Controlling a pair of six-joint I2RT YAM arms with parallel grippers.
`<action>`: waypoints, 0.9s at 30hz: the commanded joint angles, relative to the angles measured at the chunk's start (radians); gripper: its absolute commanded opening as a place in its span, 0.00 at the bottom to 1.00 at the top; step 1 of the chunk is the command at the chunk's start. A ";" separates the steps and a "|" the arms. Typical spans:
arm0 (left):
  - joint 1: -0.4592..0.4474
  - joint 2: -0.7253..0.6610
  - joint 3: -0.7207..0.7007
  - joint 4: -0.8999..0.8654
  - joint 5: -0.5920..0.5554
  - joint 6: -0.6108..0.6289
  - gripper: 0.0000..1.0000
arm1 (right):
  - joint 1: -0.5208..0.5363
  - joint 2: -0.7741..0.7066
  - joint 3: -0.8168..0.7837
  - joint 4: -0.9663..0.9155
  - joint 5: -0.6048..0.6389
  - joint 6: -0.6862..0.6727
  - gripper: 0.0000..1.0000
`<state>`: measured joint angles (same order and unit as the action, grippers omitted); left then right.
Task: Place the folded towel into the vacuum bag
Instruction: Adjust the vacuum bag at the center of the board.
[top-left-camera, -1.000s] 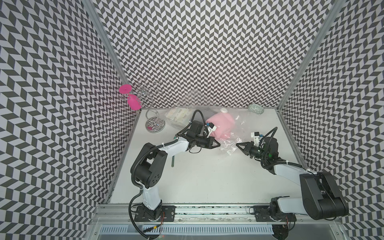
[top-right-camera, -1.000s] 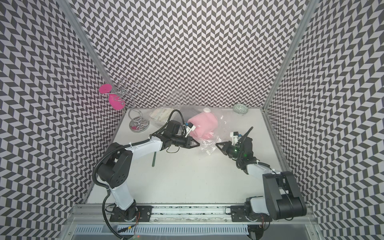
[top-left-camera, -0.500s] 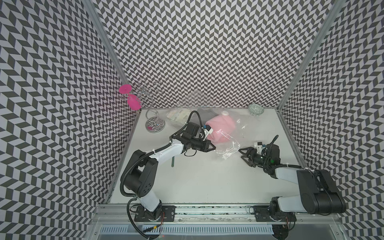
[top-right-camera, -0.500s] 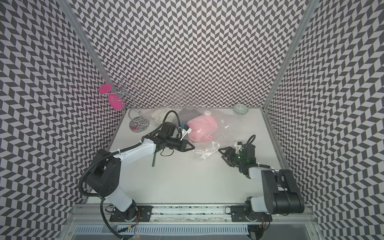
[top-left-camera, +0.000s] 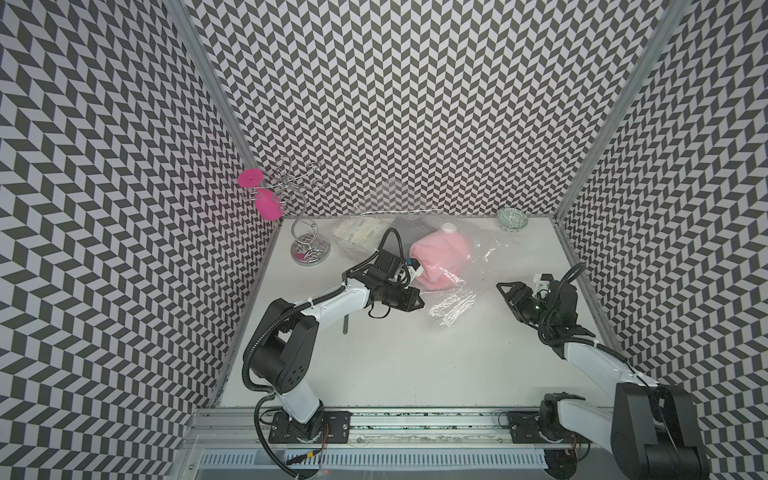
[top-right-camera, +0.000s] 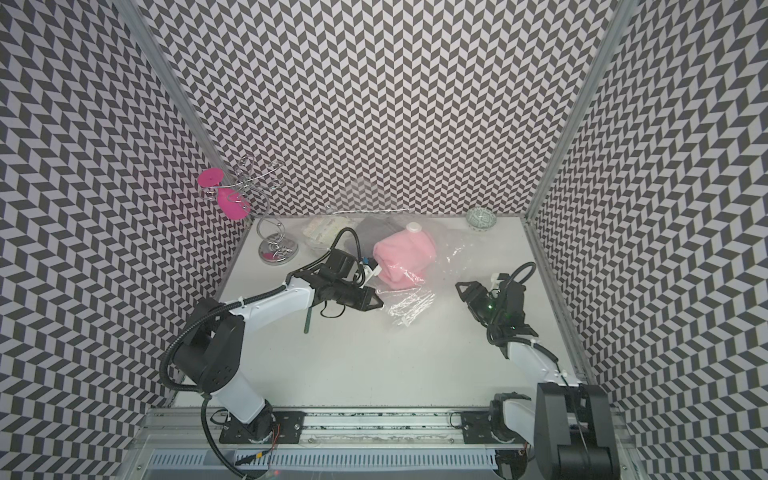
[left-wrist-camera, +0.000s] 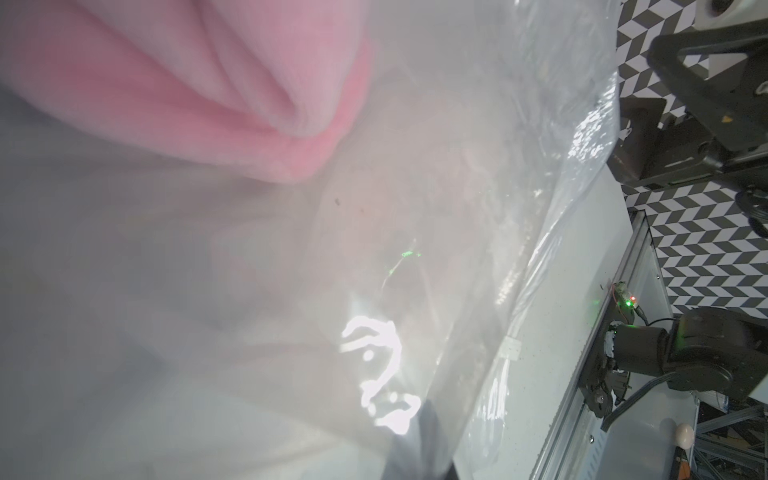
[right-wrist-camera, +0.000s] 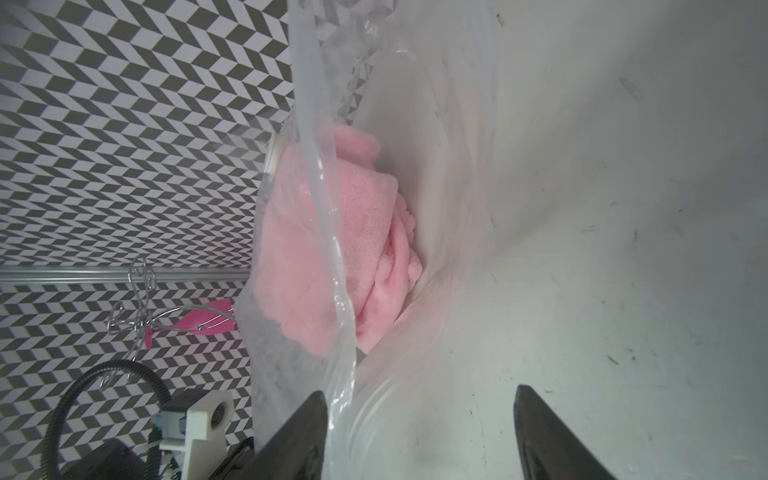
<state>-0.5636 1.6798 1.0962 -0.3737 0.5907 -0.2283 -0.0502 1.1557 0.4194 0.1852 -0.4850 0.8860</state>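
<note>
Arms reach in from the near rail in both top views, counting the far wall as 12 o'clock. The left arm (top-left-camera: 328, 301) rises from its base at 7 o'clock, folds at the elbow and stretches its white forearm toward the centre. The left gripper (top-left-camera: 417, 302) points to 3 o'clock. Its jaws are closed, and the film of the vacuum bag (top-left-camera: 478, 259) meets their tip. In the left wrist view the plastic drapes over nearly the whole picture and gathers at the dark fingers (left-wrist-camera: 419, 457), so the gripper pinches the bag's near edge.

The right arm (top-left-camera: 594, 365) climbs from 5 o'clock along the right side and turns its wrist inward, so the right gripper (top-left-camera: 508, 296) faces 9 o'clock toward the bag. Its jaws stand wide apart with nothing between them. The right wrist view shows the spread fingers (right-wrist-camera: 540, 440), one of them close beside the bag's edge; I cannot tell whether it touches.

The towel (top-left-camera: 440, 257), pink and folded, lies inside the bag just past centre toward 12 o'clock. It shows through the plastic, with the white valve cap (top-left-camera: 448, 227) at its far side. The bag sits crumpled on the white tabletop (top-left-camera: 415, 365), with loose film trailing toward 6 o'clock.

At 10 o'clock stands a wire stand (top-left-camera: 305, 237) carrying pink pieces, with a pale packet (top-left-camera: 357, 232) just beside it. A small patterned bowl (top-left-camera: 512, 219) sits at 1 o'clock by the far wall. A thin green strip (top-left-camera: 345, 326) lies below the left forearm. Black-and-white chevron walls (top-left-camera: 395, 104) close in three sides.
</note>
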 joint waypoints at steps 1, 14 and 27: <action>-0.006 -0.027 -0.008 -0.024 -0.002 0.024 0.00 | -0.010 0.006 0.048 -0.009 0.059 -0.039 0.70; -0.072 0.068 0.018 -0.115 0.014 0.050 0.00 | 0.021 0.155 0.114 0.013 -0.077 -0.148 0.66; -0.091 0.189 0.103 -0.140 0.031 0.043 0.00 | 0.106 0.114 0.046 -0.283 -0.209 -0.354 0.59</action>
<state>-0.6415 1.8523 1.1812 -0.4870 0.6029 -0.1982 0.0505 1.2682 0.4431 -0.0460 -0.6601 0.6041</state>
